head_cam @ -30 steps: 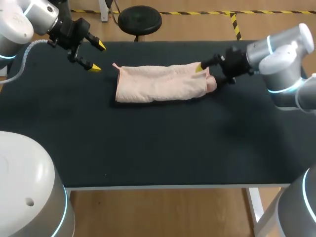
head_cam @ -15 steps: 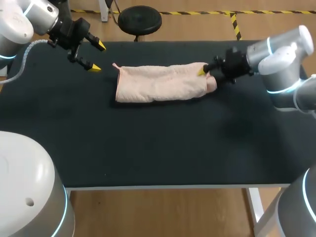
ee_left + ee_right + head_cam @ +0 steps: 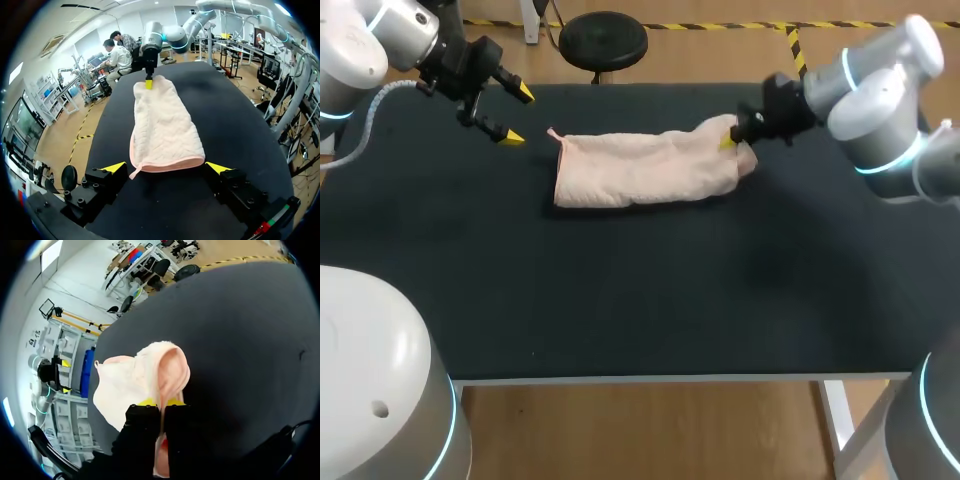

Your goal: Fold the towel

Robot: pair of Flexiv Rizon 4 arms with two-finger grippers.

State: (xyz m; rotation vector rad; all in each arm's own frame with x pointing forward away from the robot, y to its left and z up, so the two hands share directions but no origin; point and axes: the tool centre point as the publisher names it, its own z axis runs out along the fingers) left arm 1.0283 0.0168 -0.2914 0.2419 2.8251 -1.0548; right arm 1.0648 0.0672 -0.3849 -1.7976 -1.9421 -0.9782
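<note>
my right tool clenched on towel end | long axis runs toward my left tool | released, empty

A: Which colours are shown?
B: A pale peach-pink towel, faintly quilted, is seen against a plain black worktop.
A: And the grippers?
B: The left gripper and right gripper are coloured black and tipped in bright yellow.
</note>
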